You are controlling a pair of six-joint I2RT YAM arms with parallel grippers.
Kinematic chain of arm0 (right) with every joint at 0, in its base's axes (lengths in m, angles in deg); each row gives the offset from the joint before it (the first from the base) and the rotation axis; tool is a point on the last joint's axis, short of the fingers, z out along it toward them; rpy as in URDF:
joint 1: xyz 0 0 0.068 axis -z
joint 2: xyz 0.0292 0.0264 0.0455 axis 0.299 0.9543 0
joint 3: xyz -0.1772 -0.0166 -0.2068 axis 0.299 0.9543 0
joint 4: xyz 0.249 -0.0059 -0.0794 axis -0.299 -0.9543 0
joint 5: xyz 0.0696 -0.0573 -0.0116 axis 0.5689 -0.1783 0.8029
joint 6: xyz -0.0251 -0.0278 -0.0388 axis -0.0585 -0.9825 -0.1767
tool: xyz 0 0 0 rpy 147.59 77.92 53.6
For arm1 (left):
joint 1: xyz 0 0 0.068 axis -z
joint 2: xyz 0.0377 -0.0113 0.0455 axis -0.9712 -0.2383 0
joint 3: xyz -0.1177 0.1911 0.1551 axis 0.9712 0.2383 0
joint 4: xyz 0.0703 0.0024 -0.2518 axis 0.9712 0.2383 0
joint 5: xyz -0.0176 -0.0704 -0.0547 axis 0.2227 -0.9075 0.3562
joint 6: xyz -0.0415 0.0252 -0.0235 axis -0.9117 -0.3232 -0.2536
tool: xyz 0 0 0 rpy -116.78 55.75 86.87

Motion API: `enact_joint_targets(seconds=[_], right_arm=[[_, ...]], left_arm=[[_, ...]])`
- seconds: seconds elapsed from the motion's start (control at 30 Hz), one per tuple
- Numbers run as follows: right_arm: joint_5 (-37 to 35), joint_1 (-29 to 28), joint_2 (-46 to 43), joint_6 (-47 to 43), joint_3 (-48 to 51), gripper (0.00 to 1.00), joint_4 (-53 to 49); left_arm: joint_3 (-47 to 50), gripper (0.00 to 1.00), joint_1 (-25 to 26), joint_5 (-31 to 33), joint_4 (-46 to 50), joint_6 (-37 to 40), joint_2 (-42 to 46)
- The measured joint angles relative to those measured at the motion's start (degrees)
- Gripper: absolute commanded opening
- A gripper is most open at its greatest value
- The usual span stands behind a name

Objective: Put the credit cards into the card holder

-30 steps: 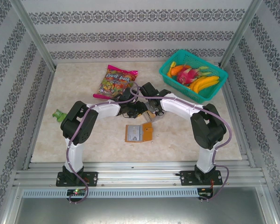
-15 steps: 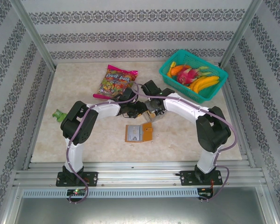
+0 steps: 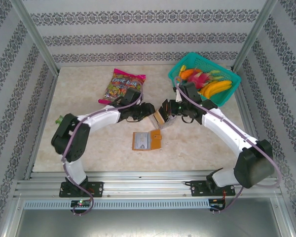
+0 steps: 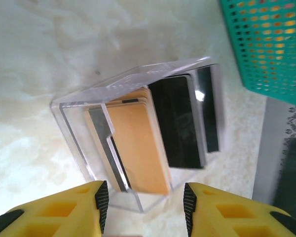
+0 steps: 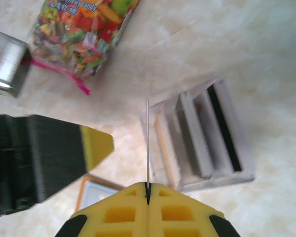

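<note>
The right gripper (image 5: pixel 148 190) was pinched shut on one credit card (image 5: pixel 147 143), held upright and seen edge-on from its wrist camera, so I could not tell its colour. The card hung above the table (image 3: pixel 202 143), just beside the clear slotted tray (image 4: pixel 89 106). The left gripper (image 4: pixel 143 207) stood open, its yellow fingers (image 4: pixel 64 210) apart with nothing between them, hovering at the tray's near edge. In the tray's slots leaned a tan card (image 4: pixel 140 148), two black cards (image 4: pixel 177 123) and a grey card (image 4: pixel 99 123), all tilted. The card holder (image 3: pixel 155 139) lay open and flat on the table, nearer the arm bases than the tray and apart from both grippers; a grey face showed on its left half and orange-brown on its right. A candy bag (image 3: pixel 122 86) lay on the table farther back on the left, and a green basket (image 4: pixel 266 49) holding fruit stood at the back right, near the tray
</note>
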State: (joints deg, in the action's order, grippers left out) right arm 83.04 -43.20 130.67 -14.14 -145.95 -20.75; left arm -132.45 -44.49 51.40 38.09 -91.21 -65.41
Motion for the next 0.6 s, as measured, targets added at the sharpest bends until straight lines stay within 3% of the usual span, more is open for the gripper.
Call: enact_joint_targets(seconds=[0.13, 0.3, 0.43, 0.6], right_arm=[[-0.9, -5.2, -3.2, 4.8, 4.7, 0.0, 2.5], [-6.3, -17.7, -2.4, 10.1, 7.0, 0.0, 5.4], [-11.9, -25.9, 2.9, 14.0, 6.7, 0.0, 6.6], [-18.3, -28.5, 7.8, 17.4, 6.5, 0.0, 4.0]], left_arm=[[8.7, 0.45, -1.4, 2.0, 1.0, 0.3, 10.3], [24.6, 0.41, -7.3, 2.6, 2.0, -1.4, 20.2], [31.0, 0.44, -8.6, 1.4, 2.7, -2.3, 22.3], [31.6, 0.48, -8.6, -3.4, -0.5, -2.5, 20.3]])
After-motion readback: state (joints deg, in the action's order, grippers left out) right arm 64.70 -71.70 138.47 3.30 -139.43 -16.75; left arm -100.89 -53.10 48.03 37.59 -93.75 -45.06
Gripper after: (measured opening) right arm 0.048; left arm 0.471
